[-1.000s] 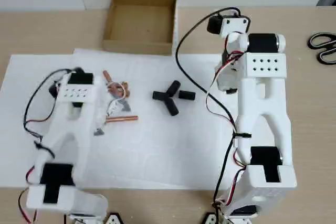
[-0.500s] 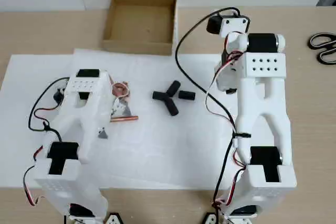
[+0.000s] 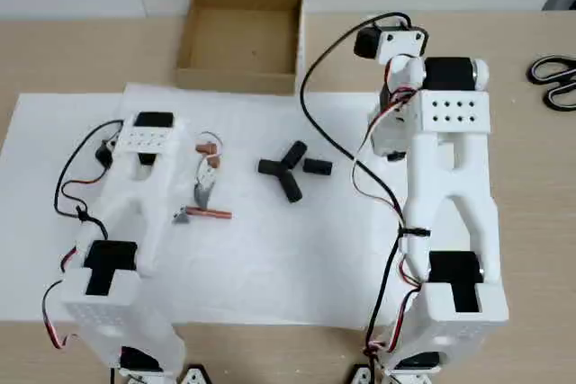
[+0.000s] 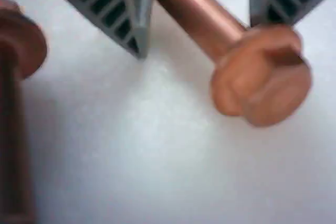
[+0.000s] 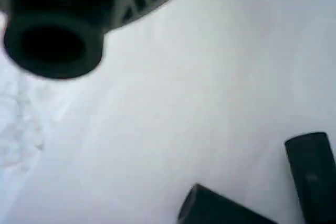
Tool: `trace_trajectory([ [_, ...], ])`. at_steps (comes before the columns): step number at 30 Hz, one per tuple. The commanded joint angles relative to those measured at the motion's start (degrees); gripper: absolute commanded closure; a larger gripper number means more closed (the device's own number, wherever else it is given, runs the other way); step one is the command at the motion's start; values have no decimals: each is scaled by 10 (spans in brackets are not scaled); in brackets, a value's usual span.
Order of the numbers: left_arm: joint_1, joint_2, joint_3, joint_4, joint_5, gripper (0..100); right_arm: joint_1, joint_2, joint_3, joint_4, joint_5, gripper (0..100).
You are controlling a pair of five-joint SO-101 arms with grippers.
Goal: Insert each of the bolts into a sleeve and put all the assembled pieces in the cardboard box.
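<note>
**Bolt sits in the left gripper's gap, not yet pinched**

The bolt (image 4: 260, 85) lies flat on the white sheet (image 3: 270, 267). Its shank runs back through the gap of your left gripper (image 4: 197, 27), and its flanged head sticks out past the fingertips. The fingers (image 4: 107, 6) are spread, one on each side of the shank. One looks close against it; the other stands off, with sheet showing between. No pinch yet, as I read it.

The long axis crosses the line between the two fingers. Closing should therefore catch the shank squarely, just behind the head.

A second bolt (image 4: 13, 103) lies just beside the first, outside the gap. Mind that it does not get dragged along.

Your right gripper (image 3: 391, 148) is well apart, on the far side of the loose sleeves (image 3: 288, 168). It appears clamped on a black sleeve (image 5: 52, 45), whose bore opens toward the wrist camera. So the left arm is the nearer one to the bolts, and the right carries the mating part.

The cardboard box (image 3: 238, 80) stands at the sheet's far edge. Nothing is boxed yet, by my reading.

Judgement: you are at the grasp of a first bolt. After that, the shank has to be brought in line with that bore.
</note>
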Motion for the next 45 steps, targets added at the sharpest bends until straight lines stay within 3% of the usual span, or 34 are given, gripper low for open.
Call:
trace_trajectory([
  [1, -4, 2, 1, 8, -20, 903, 5, -40, -2, 10, 5, 992],
  [9, -4, 4, -76, 97, -135, 903, 6, -41, -2, 10, 5, 992],
  [14, -6, 7, -86, 107, -185, 903, 6, -42, -2, 10, 5, 992],
  [23, -8, 7, -85, 108, -178, 903, 6, -42, -2, 11, 5, 992],
  [30, -9, 8, -83, 122, -113, 903, 7, -42, -2, 11, 5, 992],
  [45, -10, 8, -34, 81, -113, 898, 39, -42, -2, 11, 5, 992],
])
